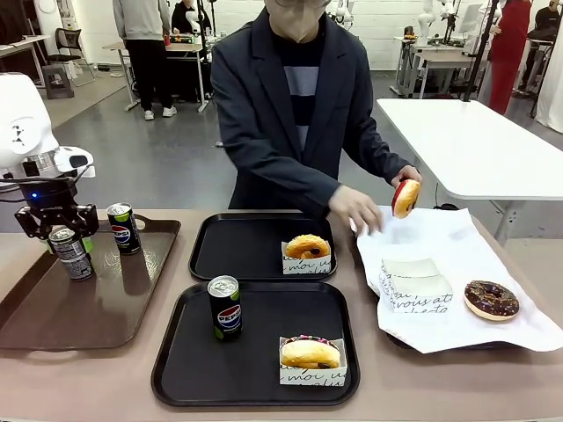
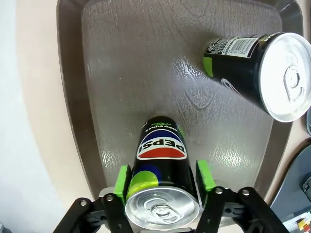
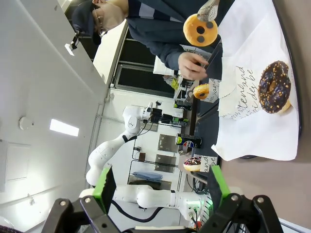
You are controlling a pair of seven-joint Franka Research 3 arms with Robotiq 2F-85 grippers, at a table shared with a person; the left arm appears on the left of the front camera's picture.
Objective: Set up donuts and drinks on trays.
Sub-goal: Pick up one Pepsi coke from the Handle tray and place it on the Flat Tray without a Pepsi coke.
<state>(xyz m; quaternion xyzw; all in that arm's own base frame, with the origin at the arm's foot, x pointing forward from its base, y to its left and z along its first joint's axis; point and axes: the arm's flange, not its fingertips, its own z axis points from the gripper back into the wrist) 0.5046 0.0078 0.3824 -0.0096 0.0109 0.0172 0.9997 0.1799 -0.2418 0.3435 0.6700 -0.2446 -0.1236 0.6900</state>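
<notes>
My left gripper (image 1: 60,227) is shut on a black Pepsi can (image 1: 72,253) that stands on the brown tray (image 1: 53,308). In the left wrist view its green pads (image 2: 121,179) press both sides of that can (image 2: 163,160). A second can (image 1: 123,229) stands beside it. The near black tray (image 1: 189,352) holds a can (image 1: 225,308) and a sleeved donut (image 1: 310,354). The far black tray (image 1: 233,251) holds another sleeved donut (image 1: 308,248). The person's hand lifts a red-iced donut (image 1: 405,198). My right gripper (image 3: 162,189) is open with nothing between its fingers.
White paper (image 1: 449,246) covers the table's right side. On it lie a chocolate sprinkled donut (image 1: 491,299) and empty printed sleeves (image 1: 413,286). The person leans over the far edge, with one hand (image 1: 356,209) in the air near the paper.
</notes>
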